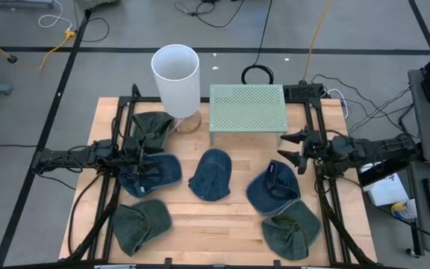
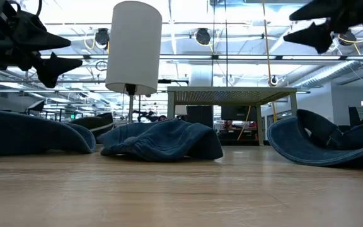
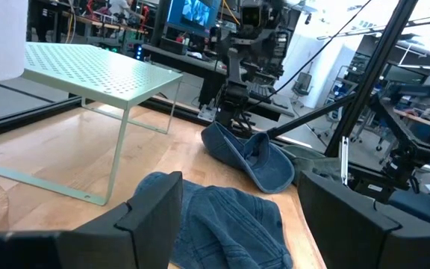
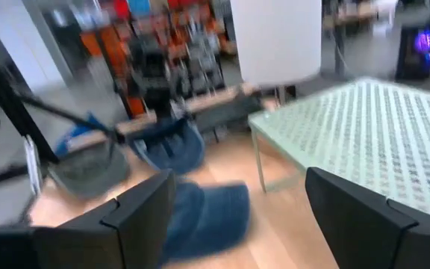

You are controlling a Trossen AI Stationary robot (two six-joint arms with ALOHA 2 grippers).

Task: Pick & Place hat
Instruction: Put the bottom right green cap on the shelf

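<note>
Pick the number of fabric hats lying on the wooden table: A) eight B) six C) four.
B: the high view shows three blue denim hats and three dark green hats spread over the wooden table, six altogether.

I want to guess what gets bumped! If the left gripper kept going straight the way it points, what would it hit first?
Probably the middle blue hat. The left gripper is open and points across the table at it, though it hangs above the table, so it might pass over.
</note>
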